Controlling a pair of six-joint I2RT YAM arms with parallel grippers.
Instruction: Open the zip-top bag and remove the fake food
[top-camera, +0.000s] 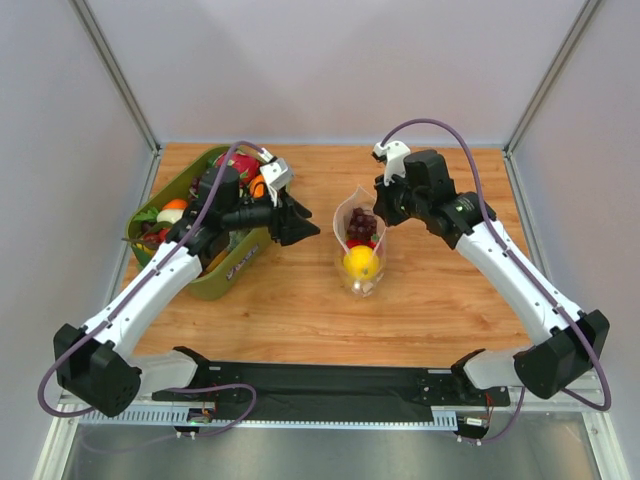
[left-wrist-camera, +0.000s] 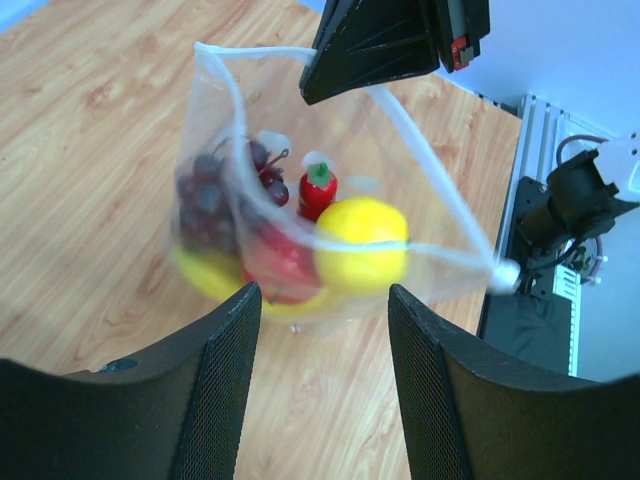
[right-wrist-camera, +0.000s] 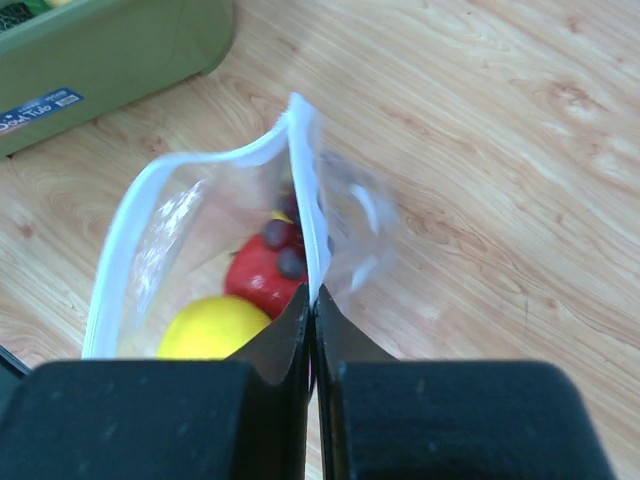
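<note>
Black fingers of the right gripper (right-wrist-camera: 312, 298) are pinched together on the white zip rim of the zip-top bag (right-wrist-camera: 170, 210), holding it upright with its mouth gaping over the middle of the wooden table (top-camera: 300, 315). Inside sits the fake food: a yellow lemon (top-camera: 361, 263), a dark grape bunch (top-camera: 361, 224), a red round fruit (right-wrist-camera: 256, 282) and a small red chili (left-wrist-camera: 318, 192). The left gripper (top-camera: 305, 228) hangs with its jaws spread wide and empty, facing the bag without touching it, beside the olive-green bin (top-camera: 235, 272).
</note>
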